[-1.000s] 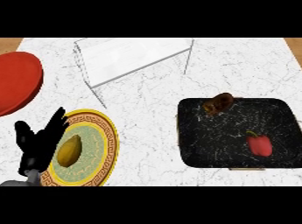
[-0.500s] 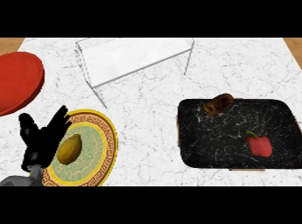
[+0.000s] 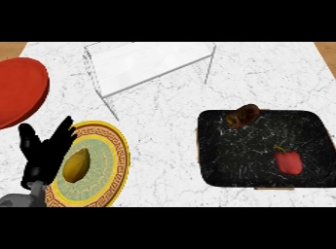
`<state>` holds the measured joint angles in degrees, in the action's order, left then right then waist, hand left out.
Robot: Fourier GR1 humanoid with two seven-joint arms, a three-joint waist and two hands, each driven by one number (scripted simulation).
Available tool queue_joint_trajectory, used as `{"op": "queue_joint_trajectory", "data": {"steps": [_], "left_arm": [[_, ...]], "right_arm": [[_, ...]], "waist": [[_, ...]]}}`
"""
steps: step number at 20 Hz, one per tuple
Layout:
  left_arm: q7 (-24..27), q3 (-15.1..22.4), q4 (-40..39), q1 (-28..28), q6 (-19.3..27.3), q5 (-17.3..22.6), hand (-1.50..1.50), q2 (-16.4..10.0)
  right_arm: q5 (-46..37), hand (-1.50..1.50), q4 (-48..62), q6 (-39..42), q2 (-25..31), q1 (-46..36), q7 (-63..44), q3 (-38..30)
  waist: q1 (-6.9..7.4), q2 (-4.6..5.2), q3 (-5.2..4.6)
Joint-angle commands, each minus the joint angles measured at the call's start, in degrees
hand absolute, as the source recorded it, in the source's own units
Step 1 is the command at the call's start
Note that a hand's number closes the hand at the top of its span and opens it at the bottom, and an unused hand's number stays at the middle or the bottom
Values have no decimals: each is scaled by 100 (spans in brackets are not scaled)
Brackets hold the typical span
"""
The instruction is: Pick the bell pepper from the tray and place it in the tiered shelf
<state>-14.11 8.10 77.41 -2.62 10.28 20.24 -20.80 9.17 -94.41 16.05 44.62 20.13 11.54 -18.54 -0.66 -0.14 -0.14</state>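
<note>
A: Locating bell pepper, status?
B: I see it lying near the right edge of the black tray. My left hand rests open, fingers up, holding nothing, at the counter's near-left corner.

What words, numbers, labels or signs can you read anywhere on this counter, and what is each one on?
None: no word, number, label or sign shows anywhere.
The gold-rimmed plate carries only a key-pattern border, no letters.
The black tray shows only white marble veins; the bell pepper, red plate and tiered shelf are unmarked.
</note>
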Motion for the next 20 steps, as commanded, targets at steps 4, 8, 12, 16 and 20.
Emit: {"op": "queue_joint_trajectory", "data": {"steps": [4, 8, 12, 16, 20], "left_arm": [[187, -42, -172, 1, -165, -45, 0, 167], [337, -156, -243, 136, -281, -110, 0, 159], [502, -236, -385, 261, -433, -173, 0, 197], [-90, -226, 178, 157, -222, -347, 0, 272], [-117, -408, 7, -64, -368, -378, 0, 251]], "right_arm": [[-580, -150, -1630, -958, -233, -299, -2473, 371], [-1289, -150, -1960, -1114, -571, -422, -3306, 992], [-1658, -150, -1704, -819, -623, -865, -3772, 1374], [-2273, -150, -1565, -671, -949, -1263, -4057, 1686], [-2678, -150, -1507, -573, -1147, -1117, -4253, 1755]], "waist": [[44, 17, 1], [65, 15, 8], [85, 17, 10], [80, 13, 14], [64, 12, 14]]}}
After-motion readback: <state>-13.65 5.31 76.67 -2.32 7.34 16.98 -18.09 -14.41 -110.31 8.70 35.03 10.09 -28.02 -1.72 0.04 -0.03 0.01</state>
